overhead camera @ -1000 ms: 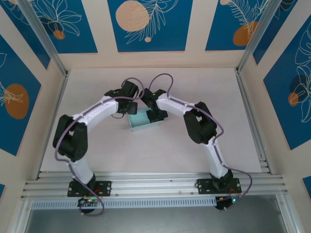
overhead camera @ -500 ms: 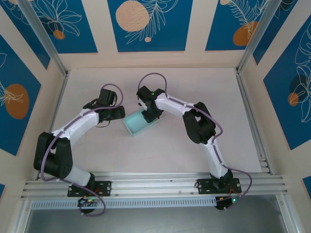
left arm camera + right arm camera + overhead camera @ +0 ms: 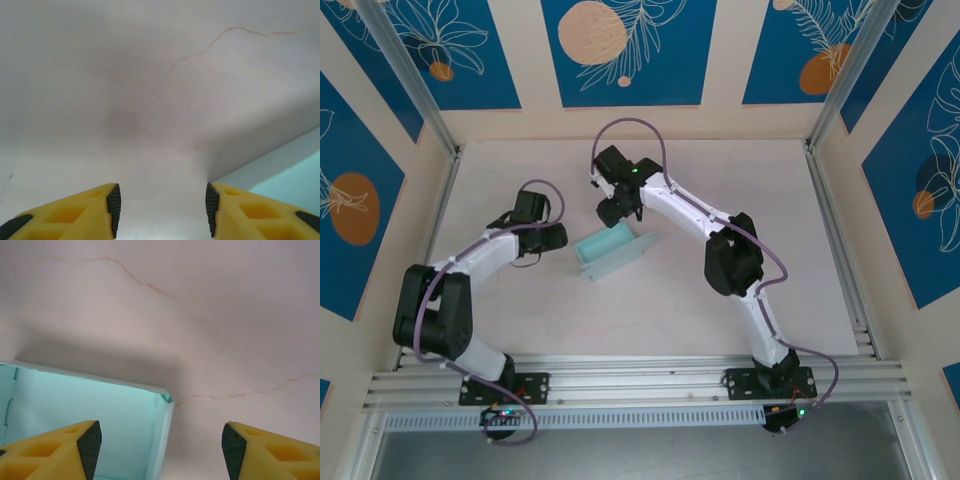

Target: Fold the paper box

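The pale light-blue paper box (image 3: 610, 252) lies on the table's middle as a small open tray with raised walls and a flap out to its right. My right gripper (image 3: 611, 212) hovers just behind it, open; the right wrist view shows the box's corner (image 3: 165, 399) and inside between the yellow fingers (image 3: 60, 447), with nothing gripped. My left gripper (image 3: 556, 240) sits a short way left of the box, open over bare table (image 3: 160, 100). In the left wrist view an edge of the box (image 3: 295, 180) peeks past the right finger (image 3: 250, 212).
Aluminium rails (image 3: 640, 380) run along the near edge and both sides of the pinkish table (image 3: 740, 300). Patterned blue wall panels (image 3: 620, 50) close in the back and sides. Purple cables (image 3: 620, 135) loop above both wrists.
The right gripper has let go of the box and drawn back. The left arm swung left, the right gripper rose toward the back, and the box turned.
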`<action>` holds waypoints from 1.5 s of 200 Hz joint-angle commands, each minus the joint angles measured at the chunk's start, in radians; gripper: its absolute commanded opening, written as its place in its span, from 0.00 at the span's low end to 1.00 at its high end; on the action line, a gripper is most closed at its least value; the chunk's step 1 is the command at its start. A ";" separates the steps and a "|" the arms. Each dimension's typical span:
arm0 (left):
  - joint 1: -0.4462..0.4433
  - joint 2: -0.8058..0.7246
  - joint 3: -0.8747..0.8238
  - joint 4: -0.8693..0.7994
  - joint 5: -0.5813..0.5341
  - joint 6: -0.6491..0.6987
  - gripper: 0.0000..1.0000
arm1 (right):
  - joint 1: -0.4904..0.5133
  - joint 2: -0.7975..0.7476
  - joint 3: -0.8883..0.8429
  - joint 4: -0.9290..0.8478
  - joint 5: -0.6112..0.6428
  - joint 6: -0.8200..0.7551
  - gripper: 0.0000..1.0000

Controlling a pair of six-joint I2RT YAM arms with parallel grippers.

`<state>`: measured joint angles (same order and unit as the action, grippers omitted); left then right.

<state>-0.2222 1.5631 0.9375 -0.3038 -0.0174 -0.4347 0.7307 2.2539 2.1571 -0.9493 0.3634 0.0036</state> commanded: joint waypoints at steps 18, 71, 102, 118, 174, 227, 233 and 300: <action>0.018 0.137 0.116 0.063 0.052 0.072 0.47 | 0.026 -0.225 0.022 -0.122 0.157 0.141 0.68; 0.016 0.255 0.163 0.064 0.080 0.097 0.45 | -0.009 -0.711 -0.495 -0.106 0.225 0.517 0.64; 0.013 0.284 0.161 0.089 0.114 0.093 0.44 | -0.030 -0.912 -0.800 -0.121 0.172 0.740 0.57; 0.008 0.298 0.161 0.101 0.116 0.091 0.44 | -0.031 -0.973 -0.953 -0.077 0.095 0.842 0.52; 0.000 0.338 0.167 0.091 0.132 0.108 0.45 | -0.019 -0.953 -1.357 0.495 -0.331 1.008 0.39; -0.002 0.254 0.041 0.143 0.195 0.082 0.46 | -0.027 -0.649 -1.207 0.596 -0.435 0.949 0.38; -0.003 0.240 0.024 0.152 0.202 0.073 0.46 | -0.035 -0.621 -1.193 0.610 -0.447 0.945 0.37; -0.030 0.105 -0.179 0.280 0.269 -0.032 0.46 | -0.120 -0.369 -0.979 0.598 -0.494 0.855 0.37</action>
<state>-0.2241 1.7061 0.8341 -0.0074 0.1715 -0.4007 0.6361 1.8282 1.0985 -0.3305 -0.0921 0.9134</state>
